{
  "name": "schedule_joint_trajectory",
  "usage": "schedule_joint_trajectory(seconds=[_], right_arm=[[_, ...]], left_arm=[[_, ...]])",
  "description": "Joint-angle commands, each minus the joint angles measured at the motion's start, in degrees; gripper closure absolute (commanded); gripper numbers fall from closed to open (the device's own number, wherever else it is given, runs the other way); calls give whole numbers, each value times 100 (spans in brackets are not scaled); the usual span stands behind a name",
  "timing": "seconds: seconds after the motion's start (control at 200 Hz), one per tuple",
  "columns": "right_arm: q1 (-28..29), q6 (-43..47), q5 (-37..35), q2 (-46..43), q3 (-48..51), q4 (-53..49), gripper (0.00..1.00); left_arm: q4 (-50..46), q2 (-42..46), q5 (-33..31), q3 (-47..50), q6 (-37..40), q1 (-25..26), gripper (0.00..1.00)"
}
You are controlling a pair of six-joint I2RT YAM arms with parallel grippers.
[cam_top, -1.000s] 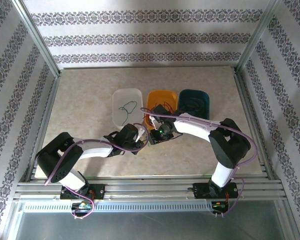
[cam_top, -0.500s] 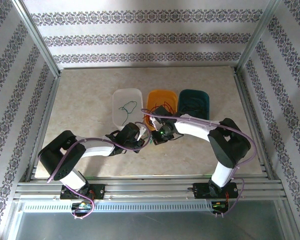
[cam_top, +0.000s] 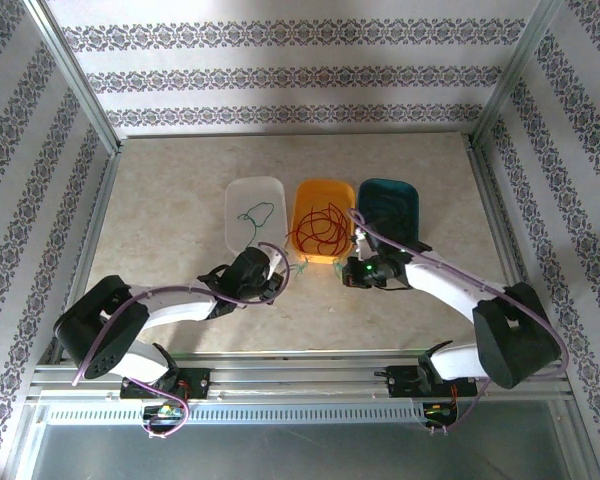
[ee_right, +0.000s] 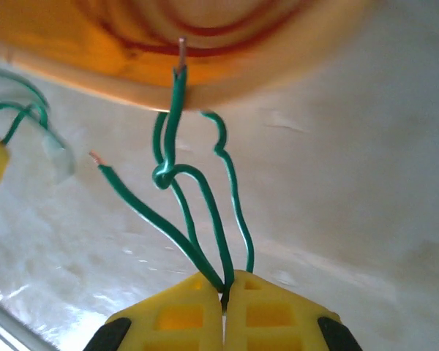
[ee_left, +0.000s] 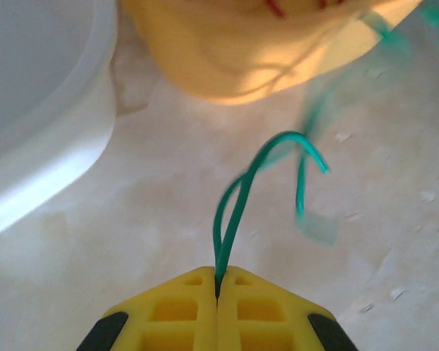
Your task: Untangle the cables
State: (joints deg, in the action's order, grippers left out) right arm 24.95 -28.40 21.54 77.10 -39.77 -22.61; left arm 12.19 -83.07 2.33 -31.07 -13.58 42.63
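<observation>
Two green cables hang over the table in front of the orange tray (cam_top: 323, 259), one from each of my grippers. My left gripper (cam_top: 280, 274) is shut on one loop of one green cable (ee_left: 241, 190), pinched between its yellow fingertips (ee_left: 190, 300). My right gripper (cam_top: 344, 272) is shut on several strands of the other cable (ee_right: 205, 219), which has a small knot (ee_right: 163, 175) just ahead of the jaws. Red cables (cam_top: 320, 228) coil in the orange tray. Another green cable (cam_top: 255, 213) sits in the white tray (cam_top: 232, 195). Dark cables (cam_top: 385, 208) rest in the teal tray (cam_top: 412, 195).
The three trays stand side by side mid-table, just beyond both grippers. The orange tray's wall (ee_left: 234, 58) rises close ahead of the left fingers, with the white tray's rim (ee_left: 51, 139) to its left. Metal frame rails (cam_top: 280, 375) run along the near edge.
Both grippers have closed on green cables. The right arm has drawn back from over the orange tray toward the right, and the left gripper has shifted slightly back, leaving a gap between the two cables.
</observation>
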Motion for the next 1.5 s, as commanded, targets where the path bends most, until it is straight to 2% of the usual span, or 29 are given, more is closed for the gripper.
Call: schedule_joint_trajectory(seconds=[0.0, 0.205, 0.415, 0.545, 0.665, 0.83, 0.934, 1.054, 1.149, 1.334, 1.494], right_arm=[[-245, -385, 57, -381, 354, -196, 98], [-414, -508, -206, -784, 645, -213, 97], [-113, -285, 566, -911, 581, 285, 95], [-25, -173, 1404, -1130, 482, 687, 93], [-43, -173, 1844, -1073, 409, 836, 93], [30, -236, 2055, -943, 314, 1056, 93], [118, -261, 2056, -909, 197, 1215, 93], [208, -306, 2057, -818, 22, 1403, 93], [272, -298, 2065, -711, -136, 1429, 93], [389, -388, 2038, -614, -244, 1661, 93], [543, -294, 2030, -565, -355, 1653, 94]], left_arm=[[-198, 225, -115, 142, -180, -53, 100], [-392, 357, 284, 112, 5, -49, 100], [-402, 169, 811, -76, 229, 0, 100], [-303, 345, 1263, -142, 317, -1, 52], [-332, 753, 1544, -297, 286, -80, 44], [-141, 882, 2687, -629, -34, -463, 43], [-339, 589, 3269, -1048, -13, -567, 50], [-571, 170, 3799, -1495, 49, -598, 50], [-664, -28, 3914, -1703, 58, -598, 52], [-515, -131, 3941, -1776, 6, -615, 61], [116, -171, 3862, -1619, -314, -676, 74]])
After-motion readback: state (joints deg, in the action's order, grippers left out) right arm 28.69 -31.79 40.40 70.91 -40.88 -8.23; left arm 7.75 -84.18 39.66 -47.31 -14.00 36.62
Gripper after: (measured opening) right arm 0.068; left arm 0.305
